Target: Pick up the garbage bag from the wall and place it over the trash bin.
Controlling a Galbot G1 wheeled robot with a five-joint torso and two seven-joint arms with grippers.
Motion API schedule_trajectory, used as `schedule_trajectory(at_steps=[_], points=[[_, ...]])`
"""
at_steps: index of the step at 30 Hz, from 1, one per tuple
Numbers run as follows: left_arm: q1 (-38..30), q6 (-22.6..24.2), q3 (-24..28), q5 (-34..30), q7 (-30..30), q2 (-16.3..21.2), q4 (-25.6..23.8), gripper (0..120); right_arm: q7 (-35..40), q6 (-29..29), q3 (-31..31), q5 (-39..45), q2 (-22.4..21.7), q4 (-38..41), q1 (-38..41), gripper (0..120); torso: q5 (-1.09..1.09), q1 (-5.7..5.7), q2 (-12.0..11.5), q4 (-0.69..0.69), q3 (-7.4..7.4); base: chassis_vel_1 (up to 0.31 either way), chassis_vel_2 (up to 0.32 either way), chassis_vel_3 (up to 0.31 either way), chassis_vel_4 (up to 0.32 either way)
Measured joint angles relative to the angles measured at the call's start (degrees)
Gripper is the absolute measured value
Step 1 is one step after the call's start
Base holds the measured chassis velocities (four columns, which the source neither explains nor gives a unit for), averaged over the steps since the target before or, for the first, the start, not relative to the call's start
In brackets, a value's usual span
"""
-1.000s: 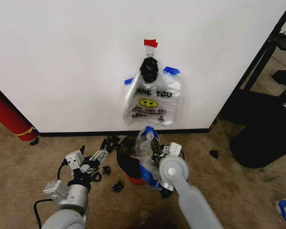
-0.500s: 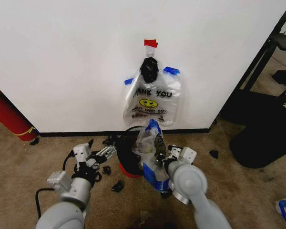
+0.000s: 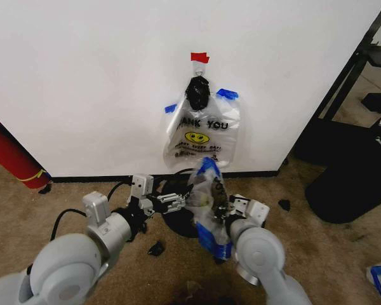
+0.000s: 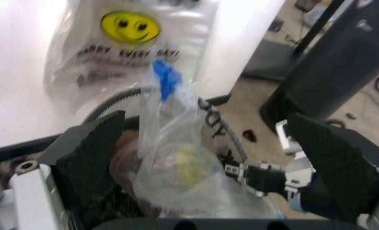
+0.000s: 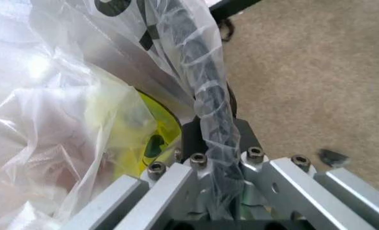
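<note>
Right gripper (image 3: 223, 208) clamped shut on thin crinkly clear garbage bag with blue tape patches (image 3: 206, 194), bag pinched between metal fingers (image 5: 176, 179) in right wrist view. Bag held up above small round trash bin, black inside (image 3: 178, 222), on brown carpet just before white wall with black baseboard (image 3: 82, 95). Left gripper (image 3: 175, 202) spread open, black pads (image 4: 90, 143) either side of bag, not touching. One printed smiley bag (image 3: 202, 136) taped on wall. One red cylinder (image 3: 9, 152) far left, well apart. Open carpet left of bin.
</note>
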Motion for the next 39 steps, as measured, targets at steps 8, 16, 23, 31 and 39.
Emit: schedule_trajectory(at_steps=[8, 16, 23, 31, 39], points=[[-7.4, 1.0, 7.0, -0.7, -1.9, -3.3, 4.3, 100, -0.7, -0.1, -0.3, -1.4, 0.2, 0.2, -0.5, 0, 0.00, 0.00, 0.0, -0.04, 0.00, 0.000, 0.000, 0.000, 0.000], [-14.7, 2.6, 13.3, -3.1, -4.8, -6.8, 9.0, 98, -1.2, -0.2, 0.1, -2.6, 0.1, 0.7, -2.0, 0, 0.00, 0.00, 0.0, -0.04, 0.00, 0.000, 0.000, 0.000, 0.000], [-16.1, 3.1, 16.5, -2.8, -7.4, -8.8, 12.2, 95, -1.7, -0.2, 0.6, -3.2, -0.1, 1.2, -3.1, 0, 0.00, 0.00, 0.0, -0.04, 0.00, 0.000, 0.000, 0.000, 0.000], [-17.1, 3.2, 18.5, -3.1, -8.2, -10.1, 14.8, 89, -1.8, 0.1, 0.9, -3.6, -0.4, 1.3, -3.2, 0, 0.00, 0.00, 0.0, -0.03, 0.00, 0.000, 0.000, 0.000, 0.000], [-17.9, 2.5, 20.3, -2.3, -9.4, -11.0, 16.5, 63, -2.2, 0.4, 0.9, -4.0, -0.3, 2.0, -3.8, 0, 0.00, 0.00, 0.0, -0.04, 0.00, 0.000, 0.000, 0.000, 0.000]])
